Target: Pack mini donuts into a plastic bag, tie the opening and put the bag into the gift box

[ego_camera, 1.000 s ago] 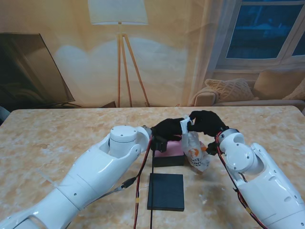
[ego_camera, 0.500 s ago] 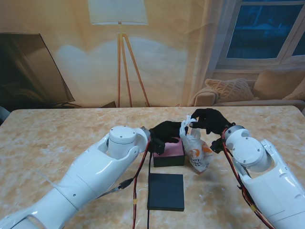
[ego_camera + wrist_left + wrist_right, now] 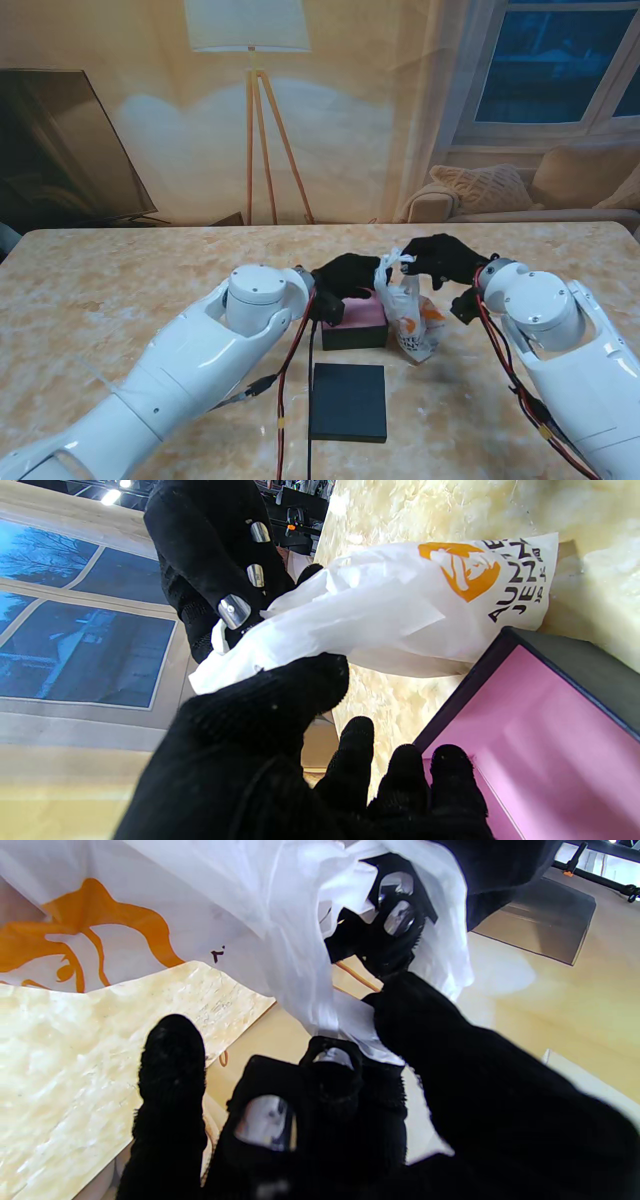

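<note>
From the stand, the right hand pinches the top of a white plastic bag hanging just right of the pink-lined gift box on the desk; its lid lies nearer to me. The left wrist view shows the left hand, fingers curled, thumb touching the bag. The right wrist view shows fingers gripping the gathered plastic.

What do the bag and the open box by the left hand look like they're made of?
The bag: thin, white, semi-translucent plastic film, crinkled and bunched where the right hand pinches it, with an orange printed logo. The gift box: seemingly rigid card, with straight dark matte walls and a flat pink lining. I can't tell whether that lining is paper or foam.
</note>
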